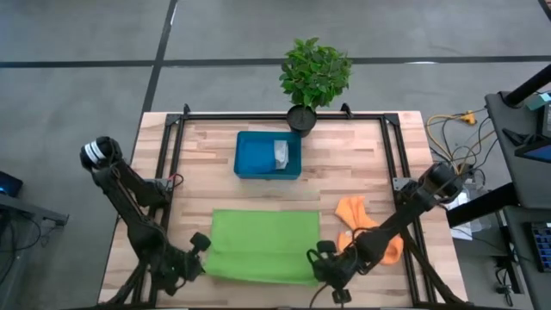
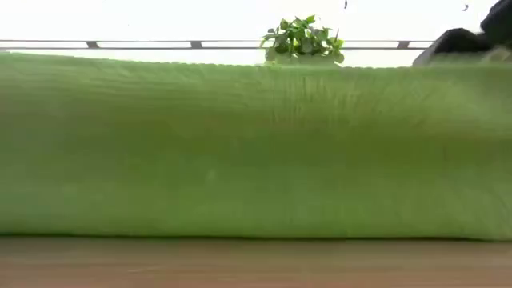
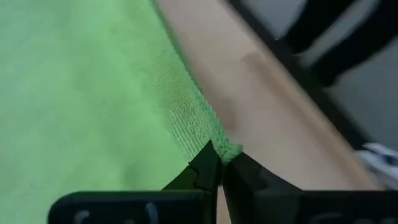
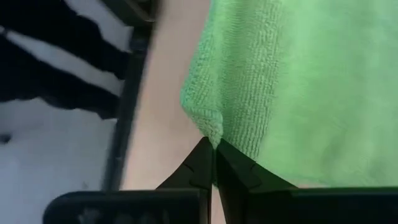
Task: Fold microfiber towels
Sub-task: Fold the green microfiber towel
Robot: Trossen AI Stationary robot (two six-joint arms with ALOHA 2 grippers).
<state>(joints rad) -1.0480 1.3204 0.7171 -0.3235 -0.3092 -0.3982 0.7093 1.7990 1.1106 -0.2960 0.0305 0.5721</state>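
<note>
Both grippers pinch the near corners of the lime green towel [image 1: 263, 245] at the table's front edge.

At 7 o'clock on the table, the left gripper [image 3: 220, 163] has its 2 dark fingers drawn to a sliver on the towel's near left corner; at 5 o'clock, the right gripper [image 4: 214, 149] is pressed tight on the near right corner, where the looped pile bunches into a rounded fold. The towel lies as a wide rectangle across the middle front, its nubby weave filling the low view. Bare wooden table [image 1: 207, 172] borders it along the front edge and both sides. Just beyond the right gripper, at 4 o'clock, the orange towel [image 1: 355, 213] lies crumpled under the right arm. Farther back, near 12 o'clock, a rigid blue tray [image 1: 255, 155] holds a small grey-white item [image 1: 281, 152], with a potted plant [image 1: 314, 76] at the far edge.
</note>
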